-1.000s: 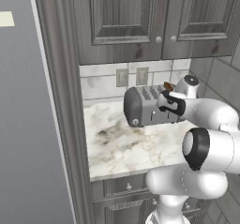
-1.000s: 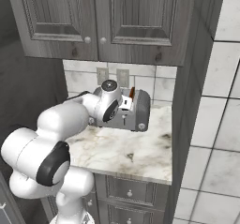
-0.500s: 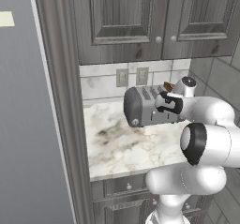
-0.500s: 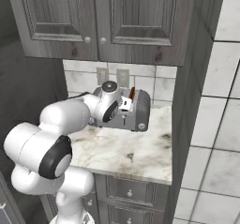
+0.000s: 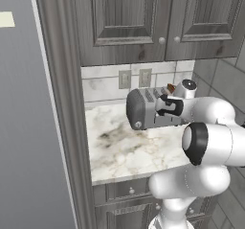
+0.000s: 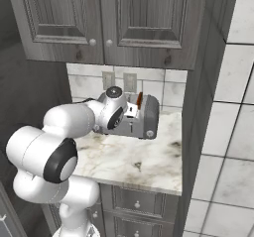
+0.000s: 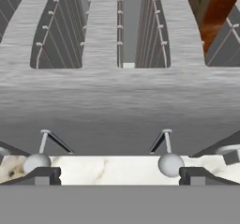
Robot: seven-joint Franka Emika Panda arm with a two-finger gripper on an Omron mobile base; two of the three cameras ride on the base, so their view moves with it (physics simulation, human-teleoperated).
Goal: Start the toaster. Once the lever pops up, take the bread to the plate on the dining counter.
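1. One grey wall panel [image 5: 28,127] fills the 9 o'clock side of the left base view, next to a tall dark wood post [image 5: 62,108].
2. Two dark wood cupboard doors [image 5: 129,17] hang at 12 o'clock above a pale tiled backsplash with two wall sockets [image 5: 134,78].
3. Beneath them lies the marble desk [image 5: 124,151], white with grey-brown veins, with drawers [image 5: 129,194] under its front edge.
4. At the back of the desk stands the toaster [image 5: 143,109], a dark-grey box with rounded ends, one end bearing a small round knob; in the right base view it [image 6: 148,116] sits near the centre.
5. Brown bread [image 6: 139,100] stands upright in a slot of the toaster, toward 1 o'clock from the arm's wrist; in the hand view it [image 7: 213,17] shows at 1 o'clock, inside the far slot.
6. The hand [image 5: 165,106] hovers just at the toaster's long side; in the hand view its tips [image 7: 117,176] are spread wide apart at 6 o'clock with nothing between them, above the toaster's levers [image 7: 171,164].
7. At 3 o'clock in the right base view rises a white tiled wall [image 6: 228,107].
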